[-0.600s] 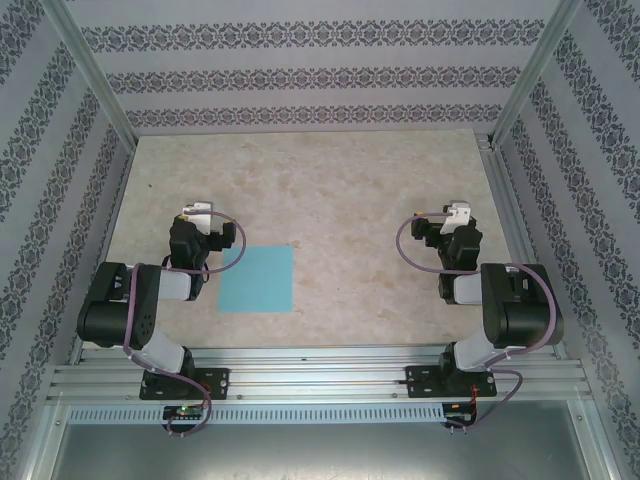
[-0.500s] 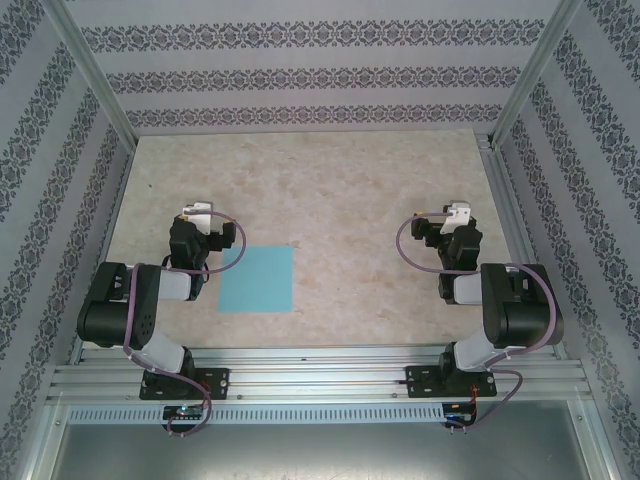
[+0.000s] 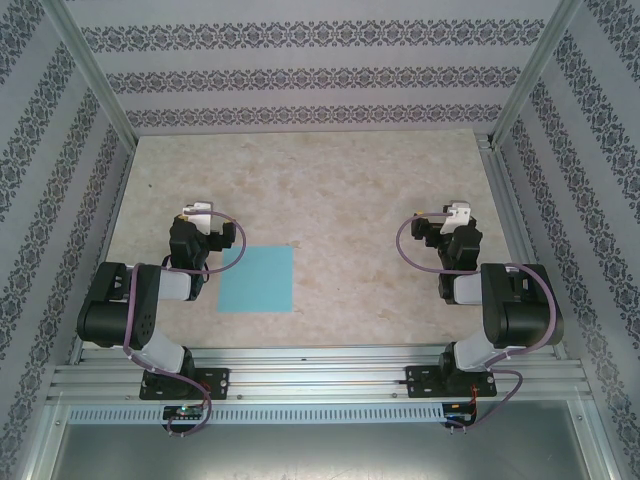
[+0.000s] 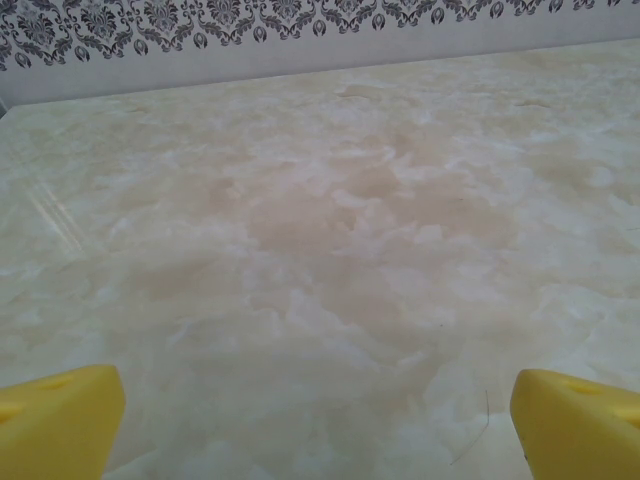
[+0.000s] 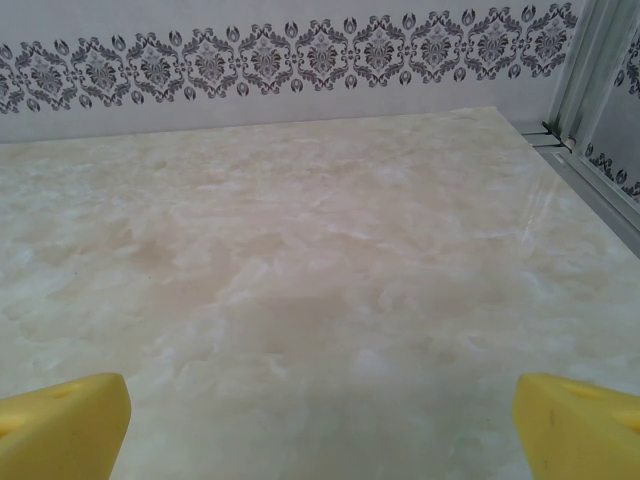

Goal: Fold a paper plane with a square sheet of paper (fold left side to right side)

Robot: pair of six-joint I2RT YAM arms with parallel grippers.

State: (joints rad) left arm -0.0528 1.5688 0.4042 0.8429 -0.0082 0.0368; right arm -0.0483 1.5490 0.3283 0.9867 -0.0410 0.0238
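Two grippers, both spread wide, neither holding anything. Left gripper (image 4: 318, 425): yellow fingertips (image 4: 55, 425) sit at the frame's lower corners, with bare marbled table (image 3: 330, 180) between and ahead of them. Square sheet of paper (image 3: 257, 279): turquoise, flat, unfolded, lying on the table just right of the left arm (image 3: 130, 305), whose wrist overlaps its far-left corner in the top view; well apart from the right arm (image 3: 510, 305). Right gripper (image 5: 320, 430): jaws equally wide, facing the patterned far wall (image 5: 300, 60).
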